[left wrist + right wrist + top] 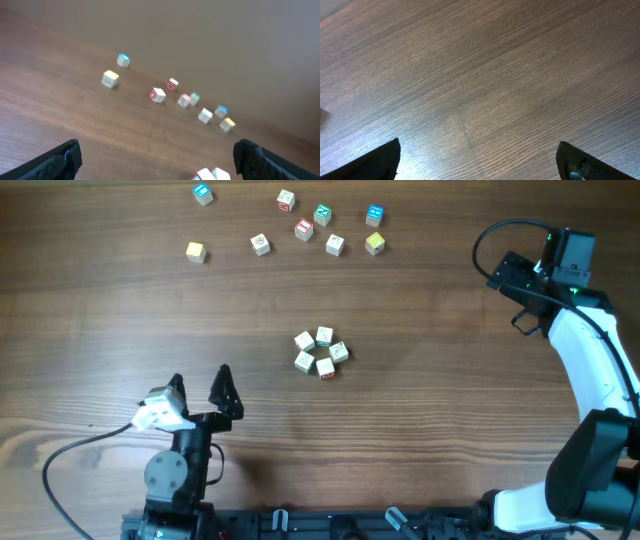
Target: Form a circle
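The circle (321,352) sits central, its ring of five already tight. Both the left gripper (200,377), near-left, and the right gripper (477,150), far-right, gape empty. Any final nudge should probably be light, from outside inward.

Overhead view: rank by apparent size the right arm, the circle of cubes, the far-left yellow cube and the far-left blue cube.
1. right arm
2. circle of cubes
3. far-left yellow cube and far-left blue cube: alike, not ranked.

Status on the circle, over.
Left claw open, empty. Right claw open, empty. Circle of five cubes tight, mid-table, untouched. Loose cubes far side, nothing blocking.
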Robot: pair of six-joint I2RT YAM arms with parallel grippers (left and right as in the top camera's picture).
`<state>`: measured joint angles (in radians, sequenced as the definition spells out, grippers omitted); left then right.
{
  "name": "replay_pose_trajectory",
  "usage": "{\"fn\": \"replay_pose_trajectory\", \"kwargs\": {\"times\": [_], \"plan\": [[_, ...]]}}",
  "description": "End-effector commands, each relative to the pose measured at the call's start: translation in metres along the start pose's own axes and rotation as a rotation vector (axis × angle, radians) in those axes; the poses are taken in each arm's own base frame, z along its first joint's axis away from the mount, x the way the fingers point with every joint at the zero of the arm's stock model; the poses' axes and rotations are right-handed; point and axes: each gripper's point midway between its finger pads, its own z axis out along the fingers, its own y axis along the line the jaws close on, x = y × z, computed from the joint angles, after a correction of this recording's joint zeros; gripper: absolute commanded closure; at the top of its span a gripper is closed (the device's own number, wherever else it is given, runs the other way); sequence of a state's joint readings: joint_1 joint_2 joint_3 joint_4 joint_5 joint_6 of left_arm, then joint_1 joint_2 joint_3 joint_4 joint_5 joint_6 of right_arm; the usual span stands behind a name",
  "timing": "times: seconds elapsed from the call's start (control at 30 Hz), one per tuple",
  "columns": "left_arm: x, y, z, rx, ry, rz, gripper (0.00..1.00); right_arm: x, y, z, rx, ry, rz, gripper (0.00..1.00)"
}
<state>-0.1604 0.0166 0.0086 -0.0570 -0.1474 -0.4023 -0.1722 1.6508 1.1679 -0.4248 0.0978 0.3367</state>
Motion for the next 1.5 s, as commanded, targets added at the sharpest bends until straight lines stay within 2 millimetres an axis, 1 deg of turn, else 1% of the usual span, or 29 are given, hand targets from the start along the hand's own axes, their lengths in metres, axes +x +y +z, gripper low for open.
{"fn": "replay_pose_trajectory", "kwargs": {"times": [0.0,0.03,1.0,1.03,1.07,1.1,1.17,1.2,1.27,1.3,1.33,1.37,1.4,1.43,1.47], "plan": [[-0.003,0.005,0.000,-0.017,-0.012,0.064,0.00,-0.005,0.002,-0.003,-0.007,-0.014,0.012,0.00],[-0.003,0.005,0.000,-0.017,-0.011,0.087,0.00,-0.005,0.002,-0.003,-0.007,-0.014,0.012,0.00],[-0.003,0.005,0.000,-0.015,-0.014,0.081,0.00,-0.004,0.002,-0.001,-0.006,-0.009,0.011,0.00],[-0.003,0.005,0.000,-0.015,-0.014,0.081,0.00,-0.006,0.002,-0.005,-0.009,-0.020,0.012,0.00],[-0.003,0.005,0.000,-0.015,-0.014,0.081,0.00,-0.010,0.002,-0.016,-0.017,-0.044,0.014,0.00],[-0.003,0.005,0.000,-0.015,-0.014,0.081,0.00,-0.017,0.003,-0.041,-0.039,-0.100,0.019,0.00],[-0.003,0.005,0.000,-0.015,-0.014,0.081,0.00,-0.023,0.003,-0.070,-0.063,-0.164,0.024,0.00],[-0.003,0.005,0.000,-0.015,-0.014,0.081,0.00,-0.028,0.005,-0.088,-0.081,-0.206,0.026,0.00],[-0.003,0.005,0.000,-0.015,-0.014,0.081,0.00,-0.027,0.011,-0.110,-0.113,-0.250,0.015,0.00],[-0.003,0.005,0.000,-0.015,-0.014,0.081,0.00,-0.022,0.013,-0.117,-0.114,-0.266,0.000,0.00],[-0.003,0.005,0.000,-0.015,-0.014,0.081,0.00,-0.018,0.011,-0.120,-0.087,-0.279,-0.006,0.00],[-0.003,0.005,0.000,-0.015,-0.014,0.081,0.00,-0.014,0.004,-0.122,-0.022,-0.300,-0.016,0.00],[-0.003,0.005,0.000,-0.015,-0.014,0.081,0.00,-0.009,0.004,-0.120,0.008,-0.313,-0.028,0.01],[-0.003,0.005,0.000,-0.015,-0.014,0.081,0.00,-0.006,0.011,-0.117,-0.015,-0.317,-0.052,0.00],[-0.003,0.005,0.000,-0.015,-0.014,0.081,0.00,-0.007,0.031,-0.114,-0.111,-0.343,-0.129,0.00]]}}
